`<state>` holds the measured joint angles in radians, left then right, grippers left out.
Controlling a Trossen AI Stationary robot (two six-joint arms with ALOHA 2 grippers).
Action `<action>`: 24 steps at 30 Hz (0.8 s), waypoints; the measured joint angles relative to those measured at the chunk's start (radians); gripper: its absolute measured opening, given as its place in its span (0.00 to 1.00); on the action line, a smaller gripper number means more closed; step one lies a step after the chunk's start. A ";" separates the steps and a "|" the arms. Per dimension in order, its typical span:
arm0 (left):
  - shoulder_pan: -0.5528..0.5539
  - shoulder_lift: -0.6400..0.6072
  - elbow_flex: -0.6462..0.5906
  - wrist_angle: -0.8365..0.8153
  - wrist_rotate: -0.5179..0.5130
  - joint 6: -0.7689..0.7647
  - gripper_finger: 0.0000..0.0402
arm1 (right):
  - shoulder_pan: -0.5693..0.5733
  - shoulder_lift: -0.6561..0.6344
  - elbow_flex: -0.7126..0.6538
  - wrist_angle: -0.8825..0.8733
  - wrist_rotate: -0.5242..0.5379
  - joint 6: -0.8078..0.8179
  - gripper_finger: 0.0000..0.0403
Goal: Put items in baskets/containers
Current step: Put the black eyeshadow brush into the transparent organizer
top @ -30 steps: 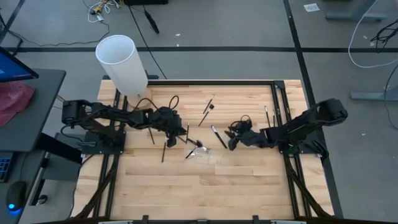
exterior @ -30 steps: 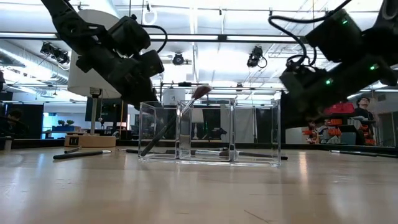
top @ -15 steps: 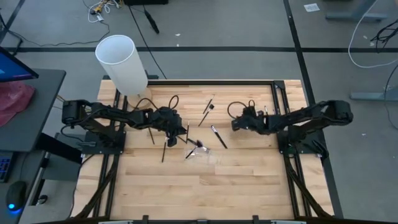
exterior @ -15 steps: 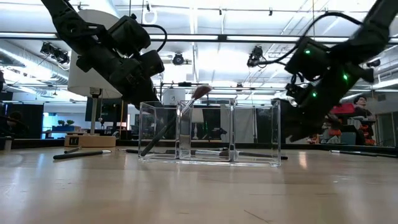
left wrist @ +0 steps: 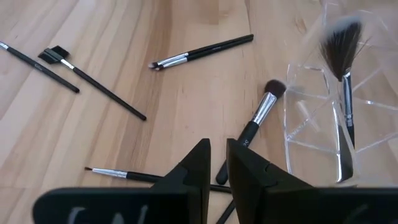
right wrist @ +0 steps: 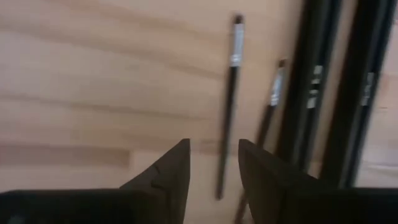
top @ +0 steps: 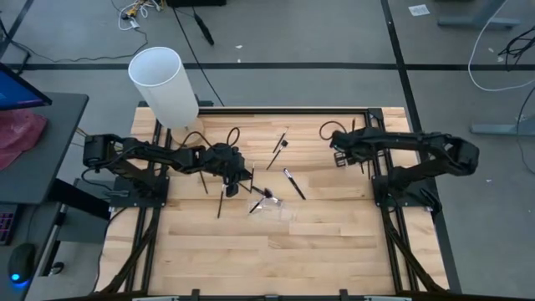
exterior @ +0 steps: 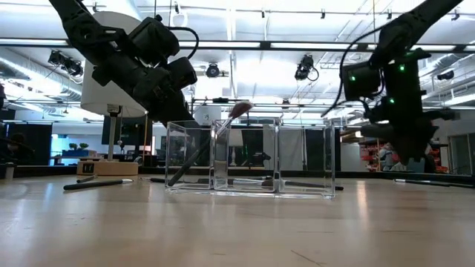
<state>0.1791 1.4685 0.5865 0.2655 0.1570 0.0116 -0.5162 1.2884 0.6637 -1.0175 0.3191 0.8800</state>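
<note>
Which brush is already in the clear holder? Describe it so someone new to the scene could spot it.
Start at the tall white cylinder at the table's far left corner, then look toward mid-table to the clear holder, just past the left gripper. The brush leans tilted inside an end compartment, its fluffy bristle head poking above the rim. It alone stands up; the other brushes lie flat on the wood.

A clear, three-compartment plastic holder stands on the pale wooden worktop; one pink-tipped black brush leans inside its left compartment, dark arms above.
</note>
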 joint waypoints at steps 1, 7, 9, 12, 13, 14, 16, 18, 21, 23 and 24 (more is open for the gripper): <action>0.000 0.000 0.000 0.000 0.000 0.000 0.13 | -0.028 0.000 -0.005 0.012 0.000 -0.024 0.33; -0.013 0.000 0.000 0.007 0.000 0.001 0.13 | -0.205 0.001 -0.030 0.141 -0.074 -0.207 0.31; -0.022 0.000 0.000 0.013 0.000 0.001 0.13 | -0.261 0.001 -0.029 0.160 -0.077 -0.252 0.29; -0.040 0.000 0.000 0.021 0.000 0.001 0.13 | -0.336 0.001 -0.029 0.157 -0.092 -0.301 0.26; -0.046 0.000 0.000 0.023 0.001 0.001 0.13 | -0.356 0.004 -0.029 0.158 -0.098 -0.317 0.25; -0.052 0.000 0.000 0.024 0.001 0.002 0.13 | -0.373 0.011 -0.029 0.158 -0.110 -0.333 0.23; -0.063 0.000 0.000 0.026 0.001 0.009 0.13 | -0.399 0.034 -0.029 0.159 -0.129 -0.360 0.21; -0.073 0.000 0.000 0.030 0.001 0.011 0.13 | -0.411 0.068 -0.031 0.176 -0.137 -0.388 0.18; -0.084 0.000 0.000 0.035 0.001 0.012 0.13 | -0.413 0.125 -0.038 0.243 -0.165 -0.429 0.15; -0.089 0.000 0.000 0.035 0.001 0.012 0.13 | -0.413 0.161 -0.036 0.270 -0.186 -0.445 0.13; -0.092 0.000 0.000 0.035 0.001 0.012 0.13 | -0.413 0.179 -0.035 0.274 -0.189 -0.448 0.13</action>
<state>0.0875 1.4681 0.5865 0.3004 0.1577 0.0236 -0.9290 1.4671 0.6288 -0.7433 0.1296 0.4316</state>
